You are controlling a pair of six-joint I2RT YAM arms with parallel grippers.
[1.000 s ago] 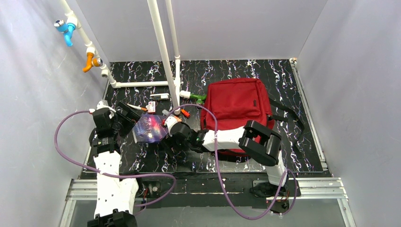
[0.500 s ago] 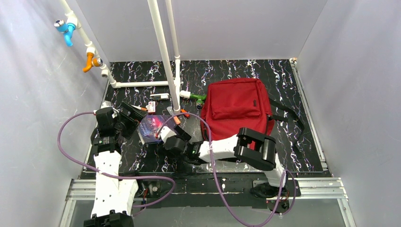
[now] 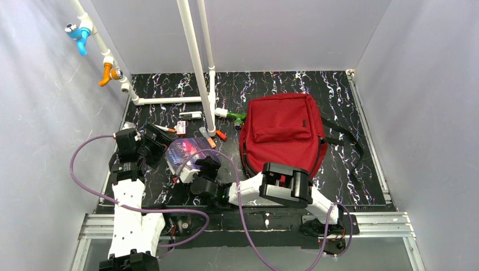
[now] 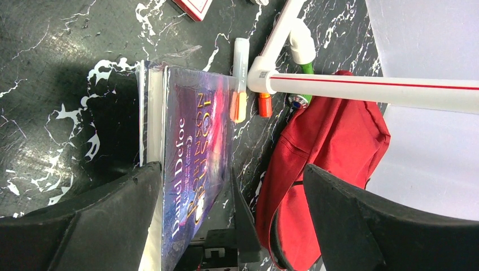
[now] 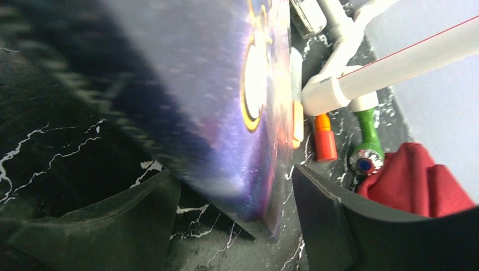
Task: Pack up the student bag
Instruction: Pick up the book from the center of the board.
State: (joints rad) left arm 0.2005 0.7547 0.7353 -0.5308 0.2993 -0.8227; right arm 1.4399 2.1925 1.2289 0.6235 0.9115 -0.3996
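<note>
Valves, a blue valve (image 3: 79, 35) and an orange valve (image 3: 108, 73), sit on the white pipe frame (image 3: 195, 62) along the left wall. Below them the left gripper (image 4: 231, 169) hangs low over the black marbled table (image 3: 339, 90), its jaws spread wide and holding nothing; one fingertip sits just beside the page edge of the Robinson Crusoe book (image 4: 192, 164).

The book lies to the right of that gripper, cover up and on the near left part of the table. The right gripper (image 5: 231, 192) reaches in from the near side. Its jaws are apart, with the book's near edge between them, and a gap shows between the cover and one finger.

Past the book's far edge lies an orange-capped marker (image 4: 239, 79), with a short orange piece (image 4: 264, 104) just beside it at the foot of the upright pipe. A small red box (image 3: 181, 128) lies farther left of them. A green item (image 5: 367, 135) rests touching the bag's far left corner.

On the right half of the table, well apart from the left gripper, the student bag (image 3: 282, 135) lies flat with its front pocket up. Its black straps (image 3: 344, 138) trail to the right.
</note>
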